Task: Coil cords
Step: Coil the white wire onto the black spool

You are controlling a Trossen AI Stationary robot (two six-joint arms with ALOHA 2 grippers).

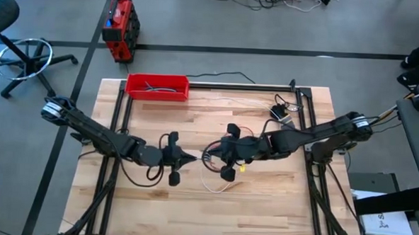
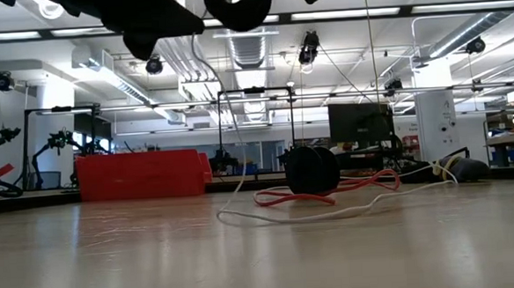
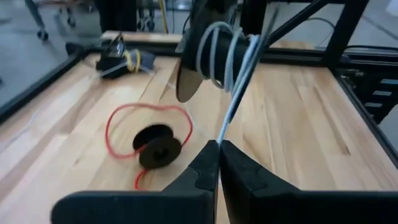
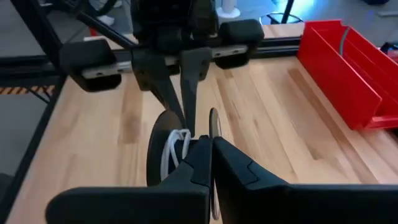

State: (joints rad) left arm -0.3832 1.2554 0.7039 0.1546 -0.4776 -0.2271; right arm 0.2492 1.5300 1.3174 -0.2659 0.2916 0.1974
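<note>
We see both arms meeting over the middle of the worktop (image 1: 263,198); the left pincer (image 1: 186,157) has its fingers closed on a strand of the white cord (image 3: 233,99), pinched right at the tips in the left wrist view; the right pincer (image 1: 218,152) is closed on the small black spool (image 4: 163,155), which is lifted clear of the wood with a few white turns already round its core. The rest of the white cord trails loose on the worktop below and between the pincers; the red cord (image 3: 146,118) lies in an open loop on the wood around its own black disc (image 3: 158,148), untouched, just beside the raised spool. A red tray (image 1: 158,86) with short dark cables sits well apart at the far edge.

We judge both cords to be very light, limp and thin; they will sag, kink and slip off a turn if tension goes slack; they bear no push, only pull. The strand is best taken near the spool, so that little free length can wander, and fed with steady light tension; the spool is best held by its rim or flange, leaving the core free; the red cord should be started at its disc end.
</note>
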